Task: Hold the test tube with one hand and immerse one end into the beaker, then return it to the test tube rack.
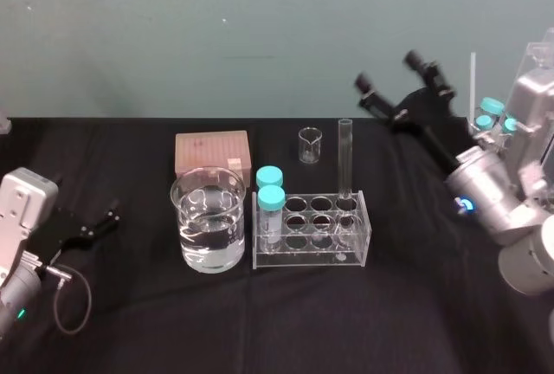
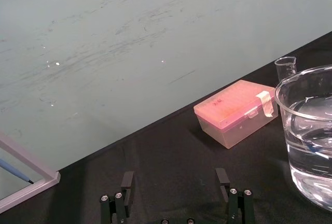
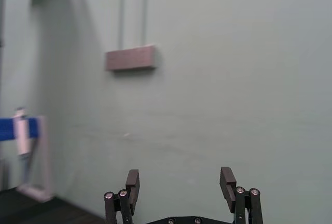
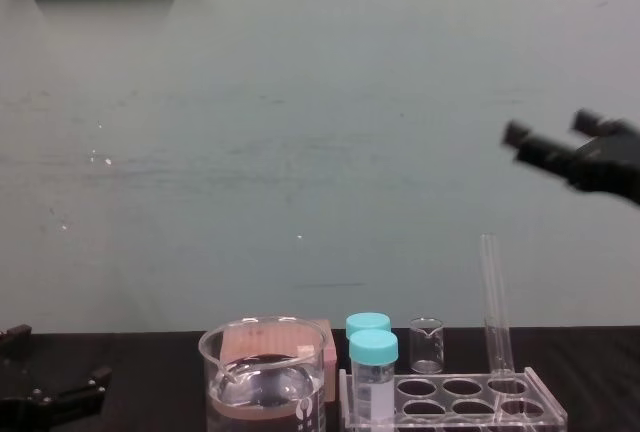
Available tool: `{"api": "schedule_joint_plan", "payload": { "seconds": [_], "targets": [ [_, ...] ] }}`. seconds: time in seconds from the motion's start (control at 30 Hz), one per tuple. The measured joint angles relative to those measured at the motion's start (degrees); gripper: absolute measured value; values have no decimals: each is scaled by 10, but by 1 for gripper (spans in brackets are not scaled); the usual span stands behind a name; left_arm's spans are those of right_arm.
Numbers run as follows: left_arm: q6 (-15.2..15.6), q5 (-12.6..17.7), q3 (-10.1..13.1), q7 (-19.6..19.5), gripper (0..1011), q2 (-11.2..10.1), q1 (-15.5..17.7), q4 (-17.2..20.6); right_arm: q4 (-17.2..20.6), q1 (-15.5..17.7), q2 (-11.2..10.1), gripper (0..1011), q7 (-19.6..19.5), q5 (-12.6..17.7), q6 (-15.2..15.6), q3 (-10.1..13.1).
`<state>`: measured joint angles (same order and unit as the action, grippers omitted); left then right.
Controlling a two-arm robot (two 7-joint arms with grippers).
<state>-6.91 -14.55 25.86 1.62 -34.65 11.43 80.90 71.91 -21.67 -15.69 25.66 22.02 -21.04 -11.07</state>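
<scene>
The test tube [image 1: 345,157] [image 4: 493,302] stands upright in the back right hole of the clear test tube rack [image 1: 307,259] [image 4: 452,401], with nothing touching it. The beaker [image 1: 209,218] [image 4: 262,377] [image 2: 311,130], about half full of clear liquid, sits just left of the rack. My right gripper [image 1: 389,71] [image 4: 550,127] [image 3: 179,180] hangs open and empty in the air, above and to the right of the tube. My left gripper [image 1: 102,221] [image 2: 175,178] [image 4: 58,357] rests open and empty low at the table's left, left of the beaker.
Two teal-capped vials [image 1: 270,196] stand in the rack's left holes. A pink tip box [image 1: 211,153] lies behind the beaker and a tiny beaker [image 1: 310,145] behind the rack. More teal-capped vials [image 1: 491,110] sit at the far right by my right arm.
</scene>
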Motion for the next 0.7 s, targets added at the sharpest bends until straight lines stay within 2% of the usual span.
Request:
{"api": "schedule_joint_plan", "payload": {
  "seconds": [0.1,0.2,0.23,0.33,0.47,0.7],
  "targets": [
    [0,0,0,0,1000,0,0,0,18,16,-4,1000,-26,-8,-3,20],
    [0,0,0,0,1000,0,0,0,21,41,-8,1000,-63,-31,21,35],
    [0,0,0,0,1000,0,0,0,21,41,-8,1000,-63,-31,21,35],
    [0,0,0,0,1000,0,0,0,14,60,-8,1000,-85,-45,50,42],
    [0,0,0,0,1000,0,0,0,-1,70,-5,1000,-99,-58,74,44],
    [0,0,0,0,1000,0,0,0,-22,71,2,1000,-112,-78,112,45]
  ]
}}
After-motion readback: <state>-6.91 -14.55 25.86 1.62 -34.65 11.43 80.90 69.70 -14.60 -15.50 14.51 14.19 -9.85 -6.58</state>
